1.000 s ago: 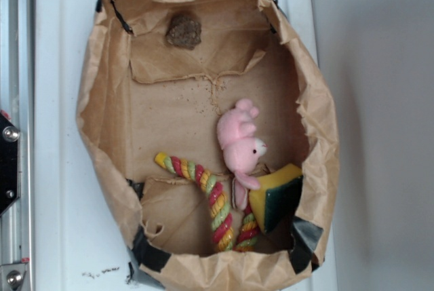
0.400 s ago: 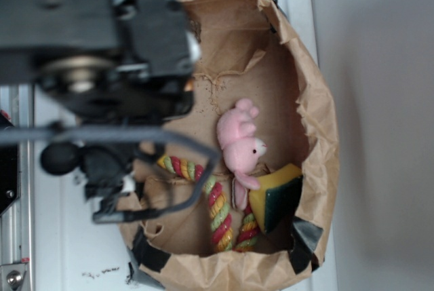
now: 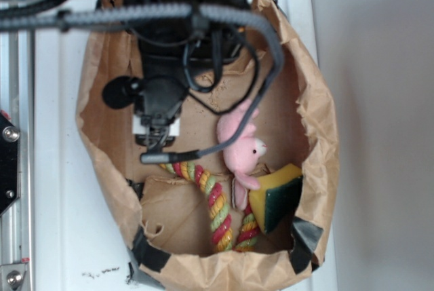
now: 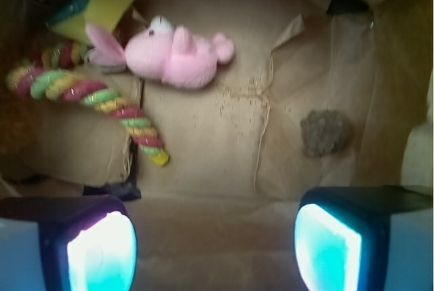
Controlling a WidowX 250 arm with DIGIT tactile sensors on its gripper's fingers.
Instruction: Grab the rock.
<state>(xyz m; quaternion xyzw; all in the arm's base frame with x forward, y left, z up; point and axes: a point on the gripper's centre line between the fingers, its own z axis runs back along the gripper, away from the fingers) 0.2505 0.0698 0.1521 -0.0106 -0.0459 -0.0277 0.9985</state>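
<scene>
The small, roundish, dark grey-brown speckled rock, with no clear long axis, lies on brown paper beyond the spread-apart, empty black gripper.

The black plastic robot arm has blocky housings, loops of thin black cable and a grey ribbed corrugated hose across its top; the two-fingered black gripper carries glossy pads glowing pale turquoise in the wrist view
</scene>
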